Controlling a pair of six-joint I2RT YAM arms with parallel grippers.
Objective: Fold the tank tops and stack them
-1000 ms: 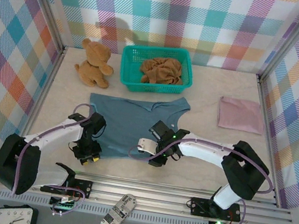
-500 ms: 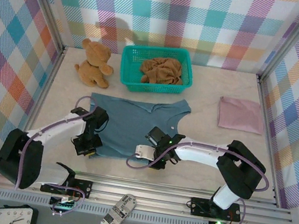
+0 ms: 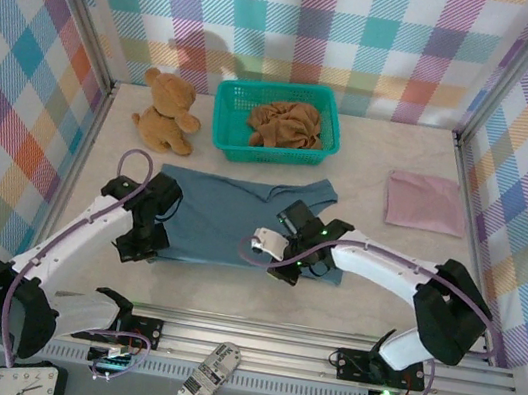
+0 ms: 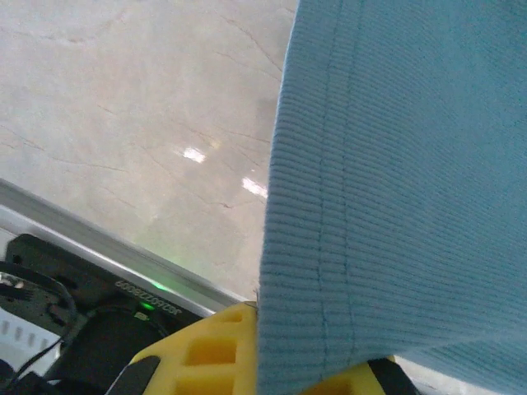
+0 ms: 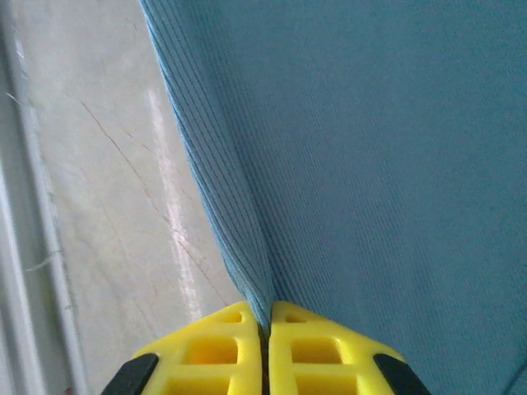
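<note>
The slate blue tank top (image 3: 220, 216) lies spread on the table's middle, its near hem raised off the surface. My left gripper (image 3: 143, 244) is shut on the hem's left corner. In the left wrist view the ribbed blue cloth (image 4: 395, 206) drapes over the yellow fingers (image 4: 206, 354). My right gripper (image 3: 285, 265) is shut on the hem's right part. In the right wrist view the yellow fingertips (image 5: 239, 341) pinch a fold of the blue cloth (image 5: 370, 164). A dusty pink tank top (image 3: 425, 202) lies folded at the right. The ochre brown tank top (image 3: 286, 125) sits crumpled in the basket.
A teal mesh basket (image 3: 226, 120) stands at the back centre, with a brown teddy bear (image 3: 165, 112) to its left. Bare marbled table (image 3: 228, 293) runs between the blue top and the metal rail (image 3: 320, 347) at the near edge. Plaid walls close in three sides.
Both grippers closed on the blue top's near hem and moved away from the near edge, carrying the hem up and toward the back; the visible cloth is now shorter front to back.
</note>
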